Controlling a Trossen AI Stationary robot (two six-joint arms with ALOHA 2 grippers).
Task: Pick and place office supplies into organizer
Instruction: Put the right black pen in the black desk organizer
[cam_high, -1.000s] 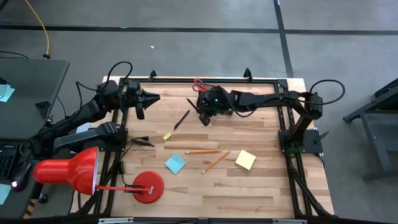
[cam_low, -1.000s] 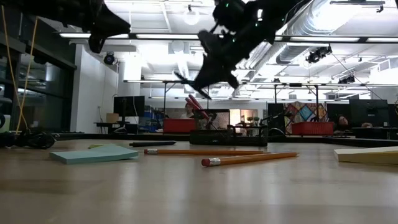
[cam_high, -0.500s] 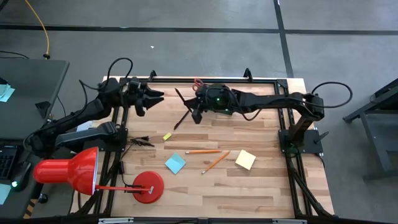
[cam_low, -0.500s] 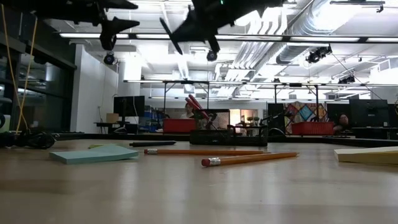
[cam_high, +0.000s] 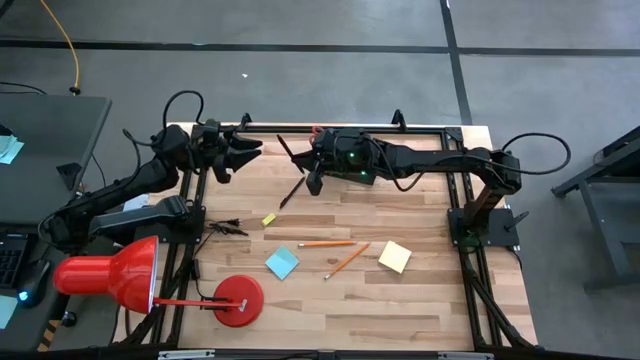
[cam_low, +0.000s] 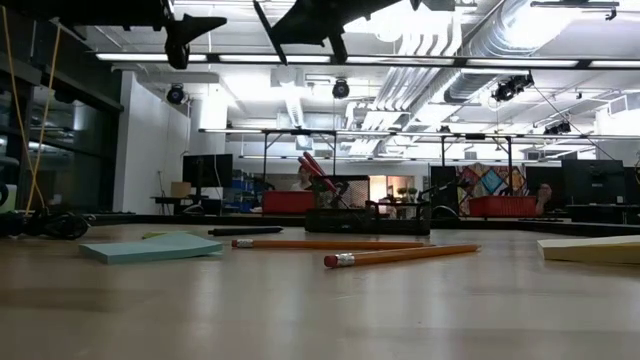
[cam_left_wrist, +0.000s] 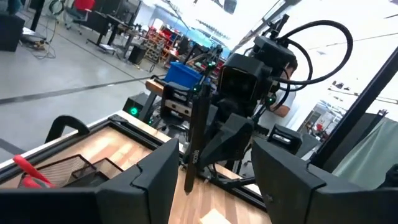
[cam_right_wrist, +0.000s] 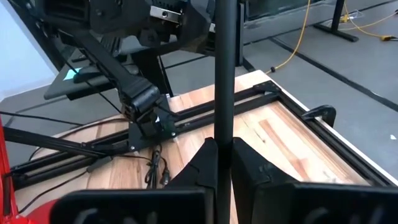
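My right gripper hangs high over the table's far middle, shut on a black pen. My left gripper stands open at the same height just left of it, its fingers on either side of the pen in the left wrist view without touching it. Behind the right arm stands the black organizer with the red-handled scissors upright in it. On the table lie a second black pen, a tiny yellow block, two orange pencils, a blue pad and a yellow pad. My right gripper pinches the pen's shaft between its two fingers, coming roughly level from the table's right. The long part of the pen sticks out past the fingers toward the far left. The pen is lifted clear of the table, high above it.
A big red desk lamp with its round base stands at the near left. A black frame runs along the table's far and side edges. Bare wood lies at the near right.
My right gripper has risen with the black pen and gone toward the table's left and far edge, closer to my left gripper; the pen has tipped with it. My left gripper has opened from shut and turned a little.
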